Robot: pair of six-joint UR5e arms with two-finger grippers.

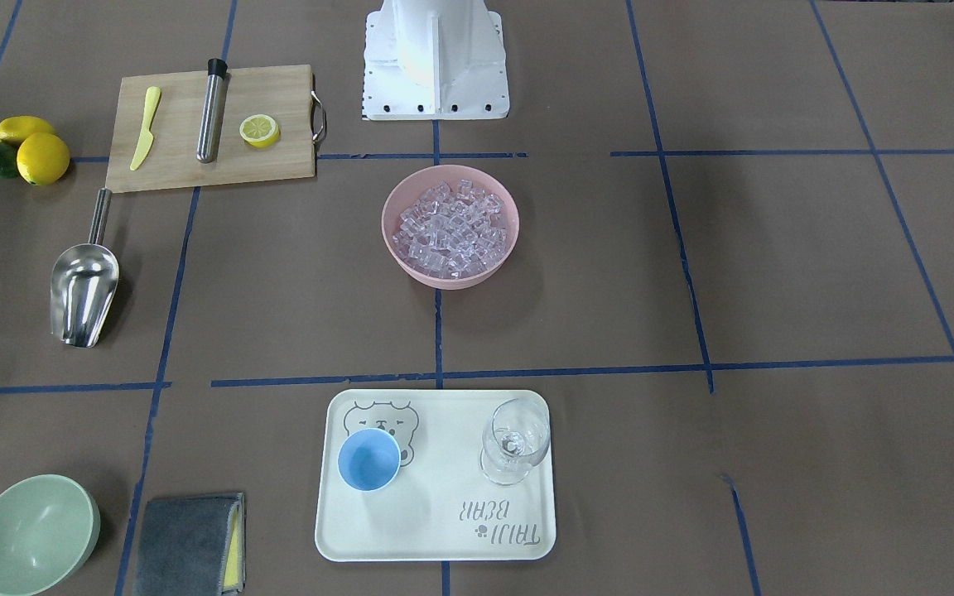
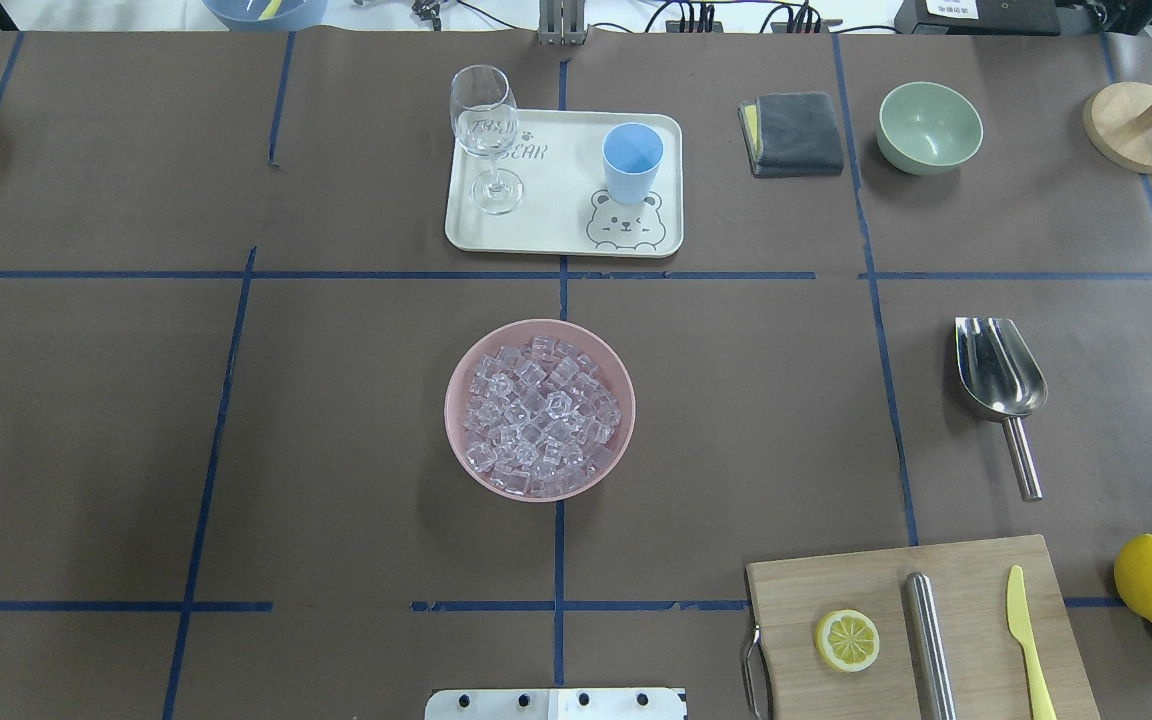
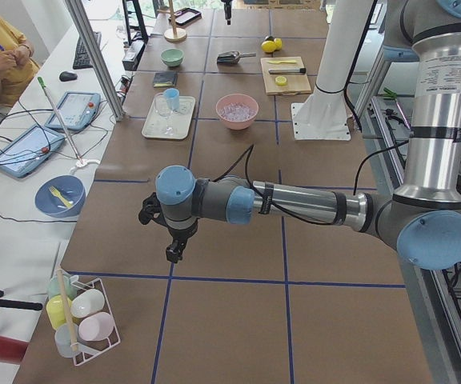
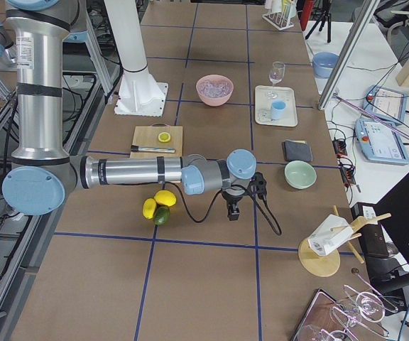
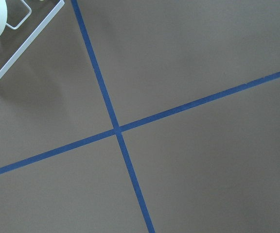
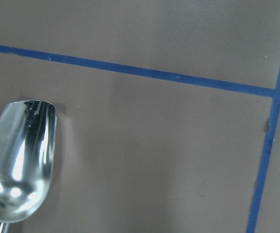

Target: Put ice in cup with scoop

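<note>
The ice [image 2: 539,410] is a heap of clear cubes in a pink bowl [image 2: 466,455] at the table's middle. The light-blue cup [image 2: 632,160] stands empty on a cream tray [image 2: 556,225] beyond it. The steel scoop [image 2: 999,370] lies flat and empty on the table at the right; its trough also shows in the right wrist view [image 6: 21,179]. My right gripper [image 4: 233,211] hangs over the table near the scoop, touching nothing; I cannot tell if it is open. My left gripper [image 3: 174,253] hangs over bare table far to the left; I cannot tell its state.
A wine glass [image 2: 486,130] stands on the tray. A grey cloth [image 2: 798,130] and a green bowl [image 2: 929,125] lie at the far right. A cutting board [image 2: 836,590] holds a lemon half, a steel cylinder [image 2: 931,640] and a yellow knife. Lemons [image 2: 1151,578] lie beside it.
</note>
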